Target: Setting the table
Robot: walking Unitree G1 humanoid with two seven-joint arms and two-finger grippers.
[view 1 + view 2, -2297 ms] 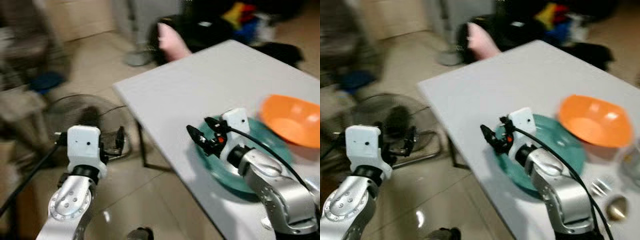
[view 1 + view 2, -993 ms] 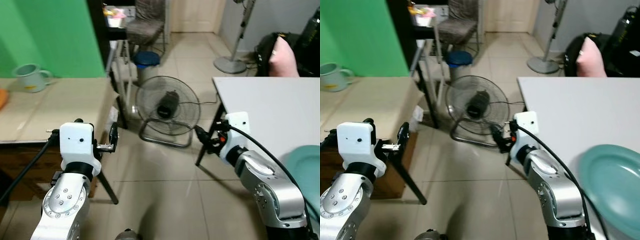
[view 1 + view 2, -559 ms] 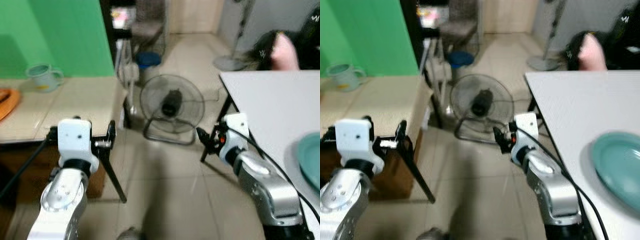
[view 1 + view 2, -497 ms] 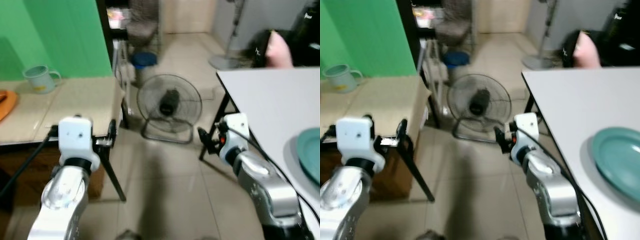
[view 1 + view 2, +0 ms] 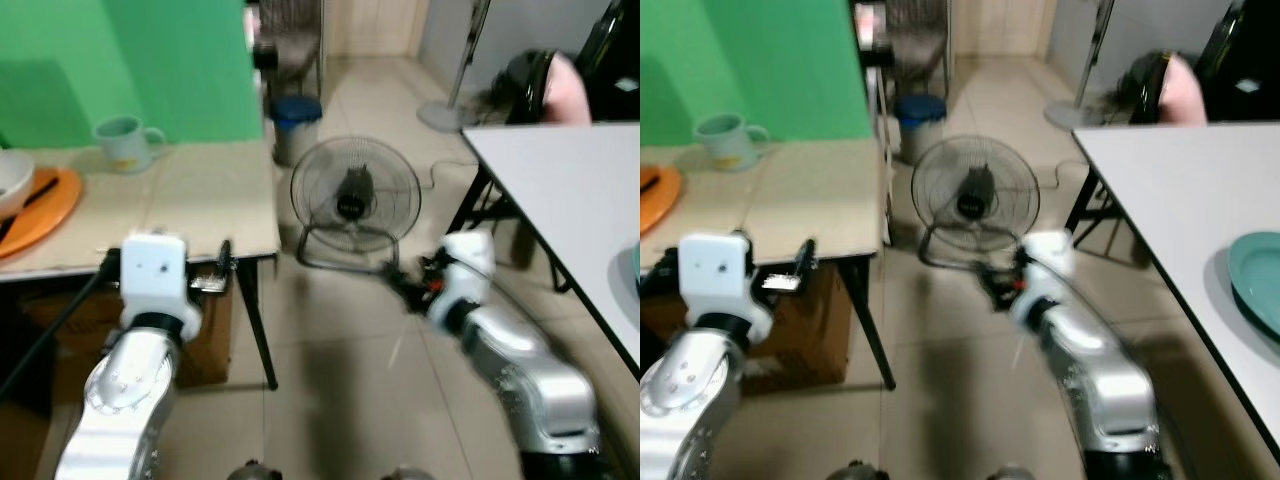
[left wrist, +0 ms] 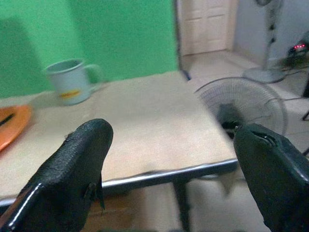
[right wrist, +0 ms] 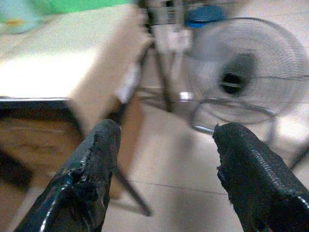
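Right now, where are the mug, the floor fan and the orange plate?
mug (image 5: 122, 143): left eye view, on its body.
floor fan (image 5: 975, 196): right eye view, on its grille.
orange plate (image 5: 45, 210): left eye view, on its rim.

mug (image 5: 125, 141) pale green | tray (image 5: 40, 208) orange | wall (image 5: 120, 50) green | plate (image 5: 1258, 278) teal

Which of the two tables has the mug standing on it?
The beige table by the green wall, on the robot's left; the pale green mug stands there. The white table carries none.
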